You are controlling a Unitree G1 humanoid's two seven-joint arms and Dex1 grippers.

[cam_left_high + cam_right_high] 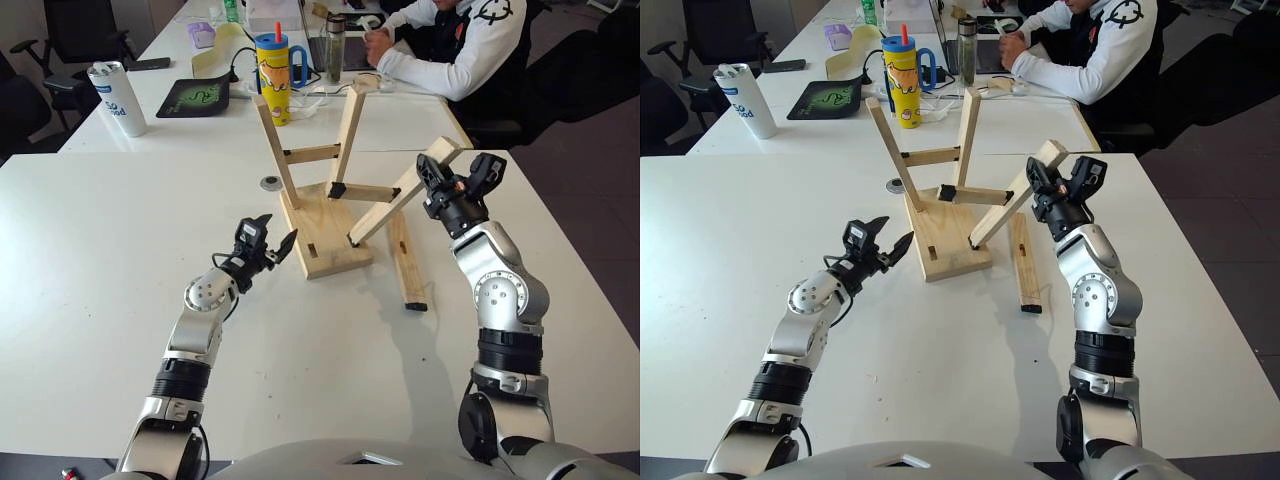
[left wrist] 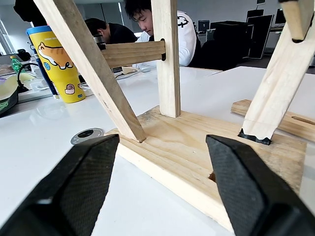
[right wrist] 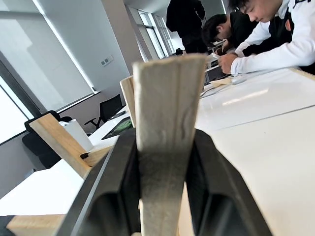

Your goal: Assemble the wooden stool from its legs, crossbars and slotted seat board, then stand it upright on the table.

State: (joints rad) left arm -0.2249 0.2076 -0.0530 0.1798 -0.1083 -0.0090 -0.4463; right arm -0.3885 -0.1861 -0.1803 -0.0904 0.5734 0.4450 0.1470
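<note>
The slotted seat board [image 1: 325, 245] lies flat on the white table. Two legs [image 1: 277, 150] [image 1: 348, 130] stand up from it, joined by a crossbar [image 1: 312, 154]. A second crossbar [image 1: 365, 192] juts out from a third, slanted leg [image 1: 395, 200], whose lower end rests on the board. My right gripper [image 1: 455, 185] is shut on that leg's upper end [image 3: 165, 128]. A loose leg [image 1: 405, 265] lies on the table right of the board. My left gripper [image 1: 272, 240] is open just left of the board's near corner [image 2: 197, 147], holding nothing.
A yellow cup [image 1: 274, 75], a white tumbler [image 1: 118, 98] and a dark mouse pad [image 1: 195, 97] stand on the table behind. A round cable grommet [image 1: 270, 183] sits left of the board. A person's sleeve [image 1: 450, 60] rests on the far table. Bare tabletop lies in front.
</note>
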